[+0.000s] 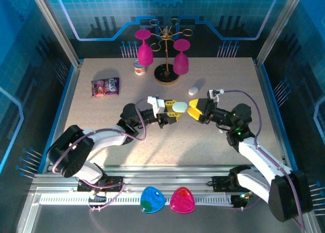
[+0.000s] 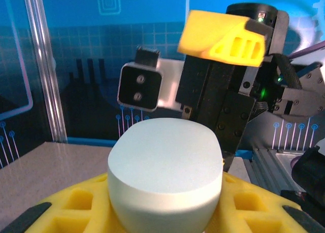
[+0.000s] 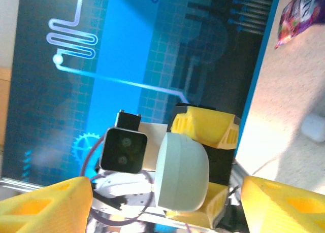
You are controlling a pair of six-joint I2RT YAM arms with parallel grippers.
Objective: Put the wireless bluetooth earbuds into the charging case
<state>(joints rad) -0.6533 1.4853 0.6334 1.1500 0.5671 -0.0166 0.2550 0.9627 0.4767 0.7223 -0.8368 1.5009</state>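
Observation:
A pale mint charging case point(image 1: 179, 107), lid shut, is held above the table's middle with my left gripper point(image 1: 176, 111) shut on it. In the left wrist view the case point(image 2: 165, 167) sits between yellow fingers point(image 2: 76, 207). My right gripper point(image 1: 195, 111) faces it from the right, open, its jaws apart and off the case. The right wrist view has the case point(image 3: 183, 172) ahead, between the spread fingers point(image 3: 45, 207). What are likely the earbuds lie on the table under my right arm.
A small white pebble-like object point(image 1: 193, 91) lies on the table behind the grippers. A candy packet point(image 1: 105, 86) is at the left, a small cup point(image 1: 139, 68) and a gold rack point(image 1: 166, 55) with pink glasses at the back. Blue point(image 1: 152, 199) and pink point(image 1: 182, 200) pieces sit on the front rail.

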